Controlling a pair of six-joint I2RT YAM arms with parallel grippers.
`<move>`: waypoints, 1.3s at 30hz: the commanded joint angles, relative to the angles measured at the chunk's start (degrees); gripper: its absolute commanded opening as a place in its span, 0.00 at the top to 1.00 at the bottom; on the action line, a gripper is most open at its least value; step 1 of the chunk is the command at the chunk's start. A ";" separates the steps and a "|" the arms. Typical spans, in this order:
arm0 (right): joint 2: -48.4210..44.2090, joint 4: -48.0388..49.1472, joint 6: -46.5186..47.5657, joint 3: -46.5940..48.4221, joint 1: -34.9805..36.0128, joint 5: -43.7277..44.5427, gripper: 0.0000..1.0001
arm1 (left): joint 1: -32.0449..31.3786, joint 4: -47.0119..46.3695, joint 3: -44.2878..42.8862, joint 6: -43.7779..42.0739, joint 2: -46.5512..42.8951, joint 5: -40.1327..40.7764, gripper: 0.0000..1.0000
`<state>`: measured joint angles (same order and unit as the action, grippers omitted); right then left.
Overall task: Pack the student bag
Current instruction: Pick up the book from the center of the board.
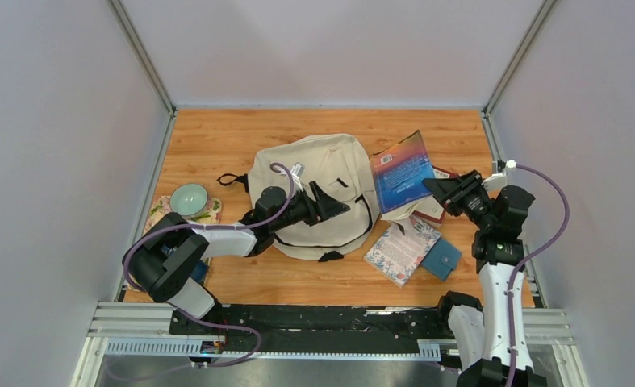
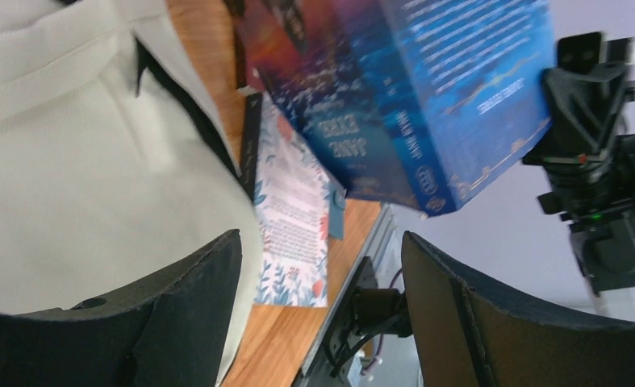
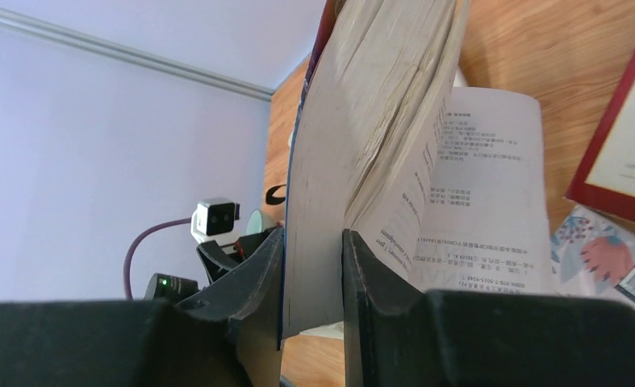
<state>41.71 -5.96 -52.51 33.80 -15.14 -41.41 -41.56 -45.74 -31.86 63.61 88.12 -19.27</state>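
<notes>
The right wrist view shows the right gripper clamped on the paperback book, cover and matte, fanned pages pinched between its fingers. From above, the soft cream fabric student bag lies mid-way across the wooden table. The left gripper hangs over the bag, jaws spread wide and empty.

Bare surface behind and left-rear of student bag; raised blue book and floral notebook block its right side.

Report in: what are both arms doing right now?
Left tool open over student bag. Right tool shut on blue book, beside the bag. Some pages hang loose.
</notes>
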 commanded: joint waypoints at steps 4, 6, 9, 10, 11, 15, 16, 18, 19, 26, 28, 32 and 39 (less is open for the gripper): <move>-2.43 14.74 -9.27 -0.14 2.74 -5.53 1.00 | -0.54 -16.22 -1.45 5.20 -0.49 2.83 0.20; -2.69 16.32 -10.85 -0.49 3.53 -5.61 1.00 | -0.63 -16.14 -2.94 5.55 1.26 3.01 0.20; -2.60 18.08 -11.91 -0.67 4.41 -5.87 1.00 | -1.06 -18.23 -4.17 7.48 4.15 3.27 0.20; -2.52 18.69 -12.52 -0.67 4.67 -5.88 1.00 | -1.15 -18.86 -4.44 8.53 4.78 3.53 0.19; -2.34 19.31 -12.96 -0.75 5.11 -6.05 1.00 | -1.33 -19.56 -4.62 8.98 5.31 3.80 0.19; -2.16 21.42 -14.81 -1.37 6.43 -5.97 1.00 | -1.86 -20.89 -6.28 10.13 8.12 4.32 0.19; -2.16 21.95 -14.99 -1.46 6.78 -5.79 1.00 | -2.12 -20.71 -6.55 10.13 8.47 4.41 0.19; -1.90 22.48 -15.51 -1.46 7.75 -5.88 1.00 | -2.38 -20.10 -7.08 10.21 9.00 5.11 0.19; -1.81 23.26 -15.78 -1.63 8.10 -6.05 1.00 | -2.47 -20.01 -7.17 10.21 9.09 5.46 0.19; -2.08 26.16 -18.32 -4.96 12.66 -6.84 1.00 | -2.91 -20.27 -7.34 9.86 9.62 8.45 0.19; -2.16 29.40 -20.78 -6.55 13.90 -7.02 1.00 | -3.26 -21.41 -6.73 10.04 9.71 9.51 0.19; -1.81 32.67 -23.33 -10.41 17.76 -7.81 1.00 | -3.35 -23.34 -6.03 10.04 9.88 9.69 0.18; -1.55 30.66 -21.32 -12.97 20.67 -11.22 1.00 | -3.44 -24.31 -3.83 8.55 8.57 9.77 0.18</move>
<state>41.23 18.63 -72.25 20.16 3.66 -45.58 -44.47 -62.46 -35.86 73.19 98.54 -9.63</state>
